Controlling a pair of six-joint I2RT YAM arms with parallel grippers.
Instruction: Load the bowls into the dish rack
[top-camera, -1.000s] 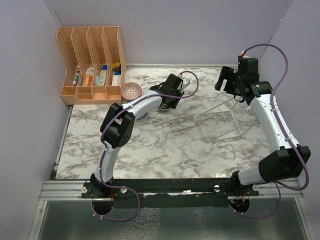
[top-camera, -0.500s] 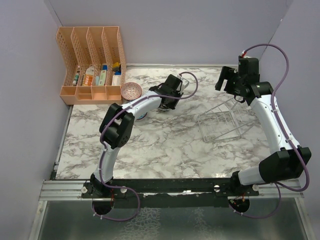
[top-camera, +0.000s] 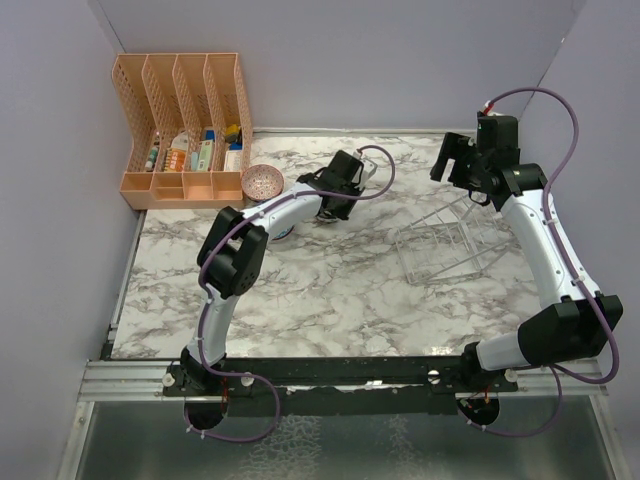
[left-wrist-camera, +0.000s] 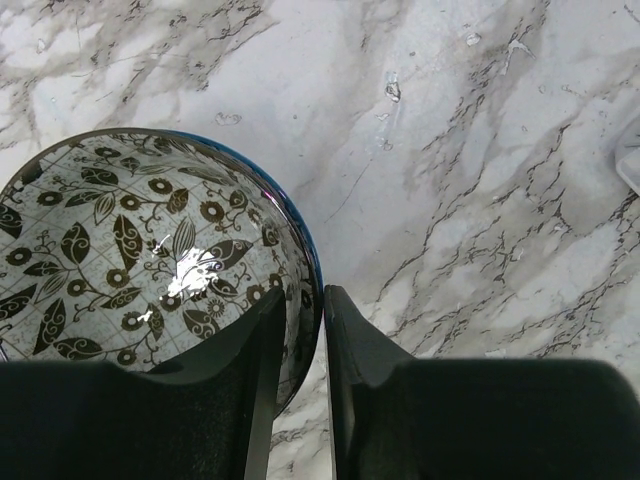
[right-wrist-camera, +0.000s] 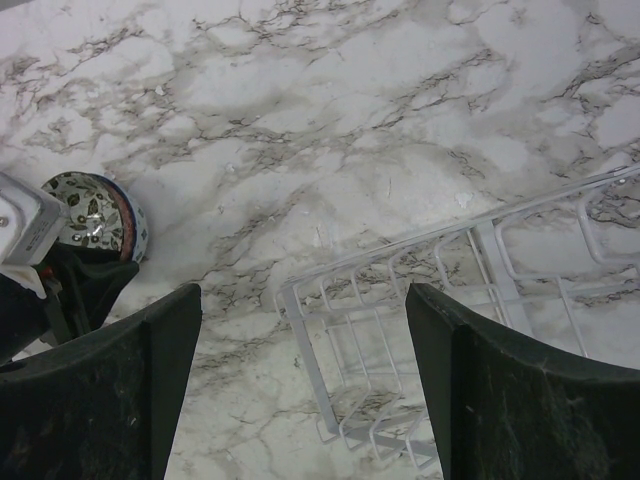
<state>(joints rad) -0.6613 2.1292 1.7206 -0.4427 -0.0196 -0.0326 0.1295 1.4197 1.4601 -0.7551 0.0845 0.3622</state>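
Observation:
A bowl (left-wrist-camera: 150, 260) with a black-and-white leaf pattern and a blue rim sits on the marble table. My left gripper (left-wrist-camera: 305, 300) is shut on its right rim, one finger inside and one outside. The right wrist view shows the same bowl (right-wrist-camera: 92, 222) at the left with the left gripper over it. A pink-red bowl (top-camera: 263, 181) stands beside the orange organizer. Part of another bowl (top-camera: 284, 233) peeks from under the left forearm. The dish rack (top-camera: 445, 245) lies at the right middle; its near corner (right-wrist-camera: 330, 330) is below my right gripper (right-wrist-camera: 305, 295), which hangs open and empty above the table.
An orange slotted organizer (top-camera: 185, 130) holding small items stands at the back left corner. Purple walls close in the table on the left, back and right. Bare marble (top-camera: 320, 300) lies between the arms' bases and the rack.
The left gripper's jaws have drawn in on the bowl's rim and the wrist has shifted slightly. The right arm and the rack have not moved.

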